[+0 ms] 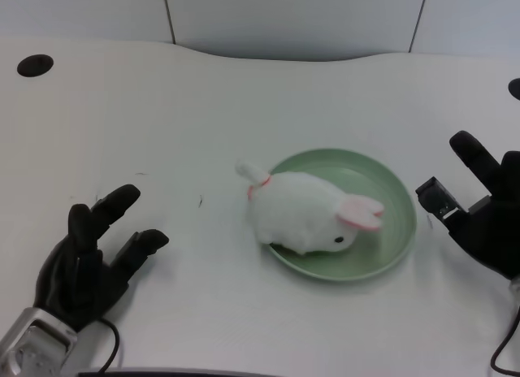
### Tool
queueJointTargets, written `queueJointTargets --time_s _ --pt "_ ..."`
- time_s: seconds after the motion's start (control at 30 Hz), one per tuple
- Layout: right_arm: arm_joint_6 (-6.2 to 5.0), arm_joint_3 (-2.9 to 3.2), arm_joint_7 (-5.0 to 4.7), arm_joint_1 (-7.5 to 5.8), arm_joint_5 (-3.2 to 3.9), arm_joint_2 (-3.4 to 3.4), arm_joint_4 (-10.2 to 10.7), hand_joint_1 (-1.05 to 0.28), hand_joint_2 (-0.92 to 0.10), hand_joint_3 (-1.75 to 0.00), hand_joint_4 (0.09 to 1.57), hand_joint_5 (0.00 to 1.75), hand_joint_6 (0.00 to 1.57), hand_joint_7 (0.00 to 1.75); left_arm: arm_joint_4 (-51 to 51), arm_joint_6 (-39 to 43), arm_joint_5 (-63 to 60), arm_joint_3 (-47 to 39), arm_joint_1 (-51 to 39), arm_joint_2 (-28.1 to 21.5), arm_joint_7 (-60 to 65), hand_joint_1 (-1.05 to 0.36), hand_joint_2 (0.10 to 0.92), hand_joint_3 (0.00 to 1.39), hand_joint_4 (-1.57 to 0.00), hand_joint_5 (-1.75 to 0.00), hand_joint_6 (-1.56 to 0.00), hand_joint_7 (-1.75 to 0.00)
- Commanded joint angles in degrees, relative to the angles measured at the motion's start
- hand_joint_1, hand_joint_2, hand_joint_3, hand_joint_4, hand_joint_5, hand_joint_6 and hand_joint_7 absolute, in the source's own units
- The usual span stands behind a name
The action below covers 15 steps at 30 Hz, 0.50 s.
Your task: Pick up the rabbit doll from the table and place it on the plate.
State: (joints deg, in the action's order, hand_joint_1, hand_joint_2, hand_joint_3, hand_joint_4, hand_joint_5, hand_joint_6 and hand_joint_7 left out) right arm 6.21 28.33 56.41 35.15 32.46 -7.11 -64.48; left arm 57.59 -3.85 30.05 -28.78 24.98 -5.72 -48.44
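The fingers [122, 200] of the left hand [85, 259] are apart and hold nothing; the hand rests low over the tabletop [244, 101] at the near left, well apart from the plate [390, 190].

The rabbit [305, 213] lies on the plate, on its left half, head toward the near right, pink-lined ears [361, 213] pointing right. Its rear overhangs the left rim, and a small tail with a pink band [253, 175] sticks out over the tabletop.

Judgement: placement appears done; the step in hand is most likely withdrawal of the left hand. To do it well:

1. Keep the fingers spread and clear of the plush.
2. Move the hand away from the plate, not across it, so the light plate is not nudged.
3. Check that the rabbit sits stable. The overhanging rear could tip it off the shallow rim; if it leans out, push it toward the plate centre.

Materials and shapes:

- Rabbit: white plush, soft, rounded body, dark bead eye; it likely compresses under grip.
- Plate: pale green, round, shallow, smooth with a raised rim; probably slides easily.
- Tabletop: white, smooth, matte, with a dark round hole [35, 65] at the far left.
- Hand: black, hard-looking, on a silver forearm.
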Motion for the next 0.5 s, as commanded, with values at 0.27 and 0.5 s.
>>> queueJointTargets --time_s 0.27,0.5 --pt "-0.86 0.11 -0.29 0.11 -0.30 -0.72 -0.37 -0.66 -0.92 -0.35 0.62 1.75 0.71 1.43 1.14 1.43 -0.47 0.55 0.20 -1.85 0.51 -0.73 0.921 0.44 -0.27 -1.73 -0.51 -1.12" --pt "-0.72 0.11 0.02 0.09 -0.17 -0.74 -0.31 -0.66 -0.92 -0.32 0.62 1.75 0.71 1.43 0.98 3.12 -1.64 2.06 0.47 -2.21 1.51 -0.75 0.921 0.41 -0.26 -1.75 -0.45 -1.23"
